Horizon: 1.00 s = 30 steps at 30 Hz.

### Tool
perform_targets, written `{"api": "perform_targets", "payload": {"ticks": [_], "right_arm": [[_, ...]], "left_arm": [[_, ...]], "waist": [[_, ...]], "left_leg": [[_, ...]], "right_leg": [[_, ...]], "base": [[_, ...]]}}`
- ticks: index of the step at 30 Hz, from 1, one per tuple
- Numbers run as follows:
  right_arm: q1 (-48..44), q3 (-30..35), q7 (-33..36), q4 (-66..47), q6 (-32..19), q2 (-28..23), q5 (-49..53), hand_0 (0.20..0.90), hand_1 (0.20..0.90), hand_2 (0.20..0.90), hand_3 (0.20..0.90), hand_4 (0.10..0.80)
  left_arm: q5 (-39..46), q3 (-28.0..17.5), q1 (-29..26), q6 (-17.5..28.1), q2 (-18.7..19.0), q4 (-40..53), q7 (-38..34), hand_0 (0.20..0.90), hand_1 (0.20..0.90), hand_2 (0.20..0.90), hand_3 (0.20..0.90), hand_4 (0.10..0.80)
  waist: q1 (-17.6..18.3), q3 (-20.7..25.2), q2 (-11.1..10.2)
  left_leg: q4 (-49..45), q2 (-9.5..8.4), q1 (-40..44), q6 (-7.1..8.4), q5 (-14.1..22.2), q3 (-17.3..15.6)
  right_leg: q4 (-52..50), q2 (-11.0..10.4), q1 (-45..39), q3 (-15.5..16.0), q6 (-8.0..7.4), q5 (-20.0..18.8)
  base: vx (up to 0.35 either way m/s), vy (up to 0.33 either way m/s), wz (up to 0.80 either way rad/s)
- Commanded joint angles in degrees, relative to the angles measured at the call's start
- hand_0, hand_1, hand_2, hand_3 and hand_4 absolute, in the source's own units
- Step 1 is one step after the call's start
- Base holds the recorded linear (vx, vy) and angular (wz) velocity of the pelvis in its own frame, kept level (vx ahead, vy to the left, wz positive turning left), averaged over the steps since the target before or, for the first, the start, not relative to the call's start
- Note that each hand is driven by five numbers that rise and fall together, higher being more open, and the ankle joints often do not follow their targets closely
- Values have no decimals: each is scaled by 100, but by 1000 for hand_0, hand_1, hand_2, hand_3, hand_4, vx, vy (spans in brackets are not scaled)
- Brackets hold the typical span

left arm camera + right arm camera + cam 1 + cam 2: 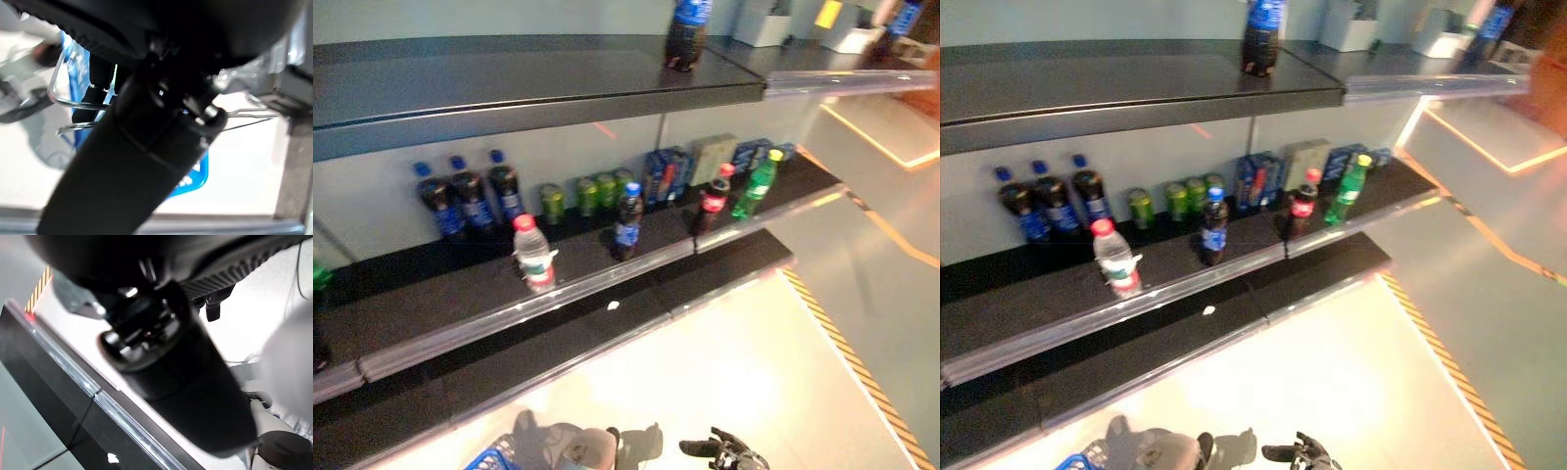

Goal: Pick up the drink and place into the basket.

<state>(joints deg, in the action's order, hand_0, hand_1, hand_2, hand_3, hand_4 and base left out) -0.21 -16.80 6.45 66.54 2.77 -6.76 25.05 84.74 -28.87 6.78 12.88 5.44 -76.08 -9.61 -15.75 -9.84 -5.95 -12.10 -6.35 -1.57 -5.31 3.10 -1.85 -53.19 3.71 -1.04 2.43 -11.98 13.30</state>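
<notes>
On shelf (460,304), upright drink (627,222)

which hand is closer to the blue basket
Left. The left robot hand is right at the blue basket, by its wire handle. The right robot hand hangs further right, apart from it.

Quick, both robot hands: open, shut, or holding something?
Left robot hand: carrying the blue basket by its wire handle.
Right robot hand: low above the floor, nothing visibly in it; fingers wide open.
</notes>
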Motion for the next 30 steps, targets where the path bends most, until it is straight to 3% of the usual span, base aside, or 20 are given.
{"api": "perform_targets", "payload": {"ticks": [1, 2, 4, 5, 7, 9, 10, 11, 12, 14, 16, 17, 19, 20, 22, 23, 28, 30], "right_arm": [[22, 153, 20, -204, -254, -209, -60, 900, 900, 900, 900, 800], [11, 177, 3, -149, -290, -231, -20, 900, 900, 900, 900, 800], [-69, 237, -14, -69, -336, -282, 62, 900, 900, 900, 900, 800], [-98, 247, -4, -64, -341, -310, 107, 900, 900, 900, 900, 800], [-121, 272, 17, -67, -388, -363, 209, 900, 900, 900, 900, 800], [-141, 261, 61, -106, -405, -357, 229, 900, 900, 900, 900, 800], [-165, 235, 108, -175, -329, -349, 228, 900, 900, 900, 900, 800], [-183, 212, 119, -214, -274, -350, 229, 900, 900, 900, 900, 800], [-214, 165, 99, -264, -162, -368, 300, 900, 900, 900, 900, 800], [-220, 152, 76, -329, 64, -382, 365, 900, 900, 900, 900, 800], [-144, 130, 9, -452, 141, -462, 330, 900, 900, 900, 900, 800], [-92, 127, -16, -501, 94, -509, 403, 900, 900, 900, 900, 800], [4, 209, 112, -629, 55, -584, 645, 900, 900, 900, 900, 800], [17, 229, 121, -648, 43, -610, 667, 900, 900, 900, 900, 800], [-98, 241, 116, -568, -11, -680, 685, 900, 900, 900, 900, 800], [-145, 250, 118, -521, -19, -682, 691, 900, 900, 900, 900, 800], [-238, 306, 219, -256, -205, -521, 813, 900, 900, 900, 900, 800], [-257, 279, 210, -265, -258, -478, 802, 900, 900, 900, 900, 800]], "left_arm": [[47, 185, 27, 887, 908, 199, 119, 300, 300, 300, 200, 100], [126, 260, -35, 903, 914, 223, 82, 300, 300, 300, 200, 100], [206, 344, -154, 911, 946, 230, 87, 300, 300, 300, 200, 100], [203, 378, -181, 890, 967, 234, 92, 300, 300, 300, 200, 100], [187, 503, -278, 883, 1029, 313, 27, 300, 300, 300, 200, 100], [188, 595, -306, 884, 1040, 480, -41, 300, 300, 300, 200, 100], [228, 700, -286, 911, 1022, 612, -72, 300, 300, 300, 200, 100], [236, 726, -273, 943, 992, 675, -64, 300, 300, 300, 200, 100], [255, 773, -265, 1017, 935, 730, -32, 300, 300, 300, 200, 100], [207, 837, -249, 1077, 854, 762, 8, 300, 300, 300, 200, 100], [14, 864, -259, 1148, 693, 877, 9, 300, 300, 300, 200, 100], [-106, 827, -226, 1116, 619, 913, 85, 300, 300, 300, 200, 100], [-276, 902, -153, 1017, 530, 1005, 239, 300, 300, 300, 200, 100], [-280, 950, -137, 1005, 521, 1047, 203, 300, 300, 300, 200, 100], [-238, 1018, -34, 989, 475, 1132, 121, 300, 300, 300, 200, 100], [-238, 982, -23, 982, 474, 1104, 109, 300, 300, 300, 200, 100], [-524, 696, -64, 924, 515, 785, 275, 300, 300, 300, 200, 100], [-519, 641, -93, 909, 554, 723, 266, 300, 300, 300, 200, 100]], "waist": [[296, 202, 173], [347, 183, 227], [428, 99, 318], [498, 40, 302], [759, -104, 208], [856, -173, 201], [881, -188, 229], [875, -183, 247], [872, -143, 216], [886, -100, 182], [853, -54, 76], [771, -100, 1], [689, -210, -72], [660, -234, -67], [497, -315, 91], [476, -305, 126], [246, -285, 357], [194, -291, 356]], "left_leg": [[582, -287, -47, -98, -135, 512], [568, -215, 25, -93, -95, 603], [570, -84, 258, -29, 49, 795], [593, -77, 393, -7, 154, 896], [569, 78, 760, 166, 571, 1193], [582, 321, 958, 321, 764, 1329], [606, 582, 1127, 461, 877, 1373], [622, 725, 1203, 553, 909, 1377], [584, 915, 1212, 681, 898, 1324], [503, 1142, 1231, 828, 878, 1227], [157, 1443, 1015, 977, 540, 901], [-288, 1494, 646, 990, 174, 686], [-888, 1393, -36, 873, -33, 75], [-907, 1311, -131, 836, -21, -36], [-631, 726, -262, 698, 163, -216], [-426, 583, -273, 663, 113, -297], [394, 191, -657, 666, -483, -859], [331, 166, -771, 628, -493, -987]], "right_leg": [[1118, -69, -145, 377, 112, -2116], [1317, -405, 75, 502, 228, -1891], [2182, -1030, 655, 680, 369, -1948], [2607, -1216, 783, 702, 365, -2005], [4163, -1773, 1073, 304, 236, -2453], [4771, -1957, 1129, 119, 122, -2634], [4733, -1976, 1095, 116, 66, -2628], [4656, -1977, 1066, 133, 47, -2520], [4594, -1860, 926, 160, 31, -2194], [4496, -1745, 812, 262, 86, -1914], [4459, -1571, 600, 549, 290, -1631], [4581, -1540, 385, 780, 379, -1596], [4786, -1485, 62, 1317, 559, -1544], [4814, -1473, 4, 1441, 590, -1527], [4834, -1227, -154, 1619, 636, -1426], [4842, -1143, -165, 1654, 653, -1408], [4778, -529, -506, 1805, 840, -966], [4640, -466, -541, 1862, 896, -811]], "base": [[366, -280, -1], [313, -296, 4], [271, -369, -3], [423, -572, 1], [463, -669, 38], [337, -598, 85], [280, -614, 92], [211, -600, 88], [153, -461, 56], [136, -431, 42], [116, -570, 53], [54, -608, 57], [-1, -498, 62], [14, -338, 101], [86, -269, 84], [162, -206, 35], [225, -187, 44], [187, -138, 35]]}}
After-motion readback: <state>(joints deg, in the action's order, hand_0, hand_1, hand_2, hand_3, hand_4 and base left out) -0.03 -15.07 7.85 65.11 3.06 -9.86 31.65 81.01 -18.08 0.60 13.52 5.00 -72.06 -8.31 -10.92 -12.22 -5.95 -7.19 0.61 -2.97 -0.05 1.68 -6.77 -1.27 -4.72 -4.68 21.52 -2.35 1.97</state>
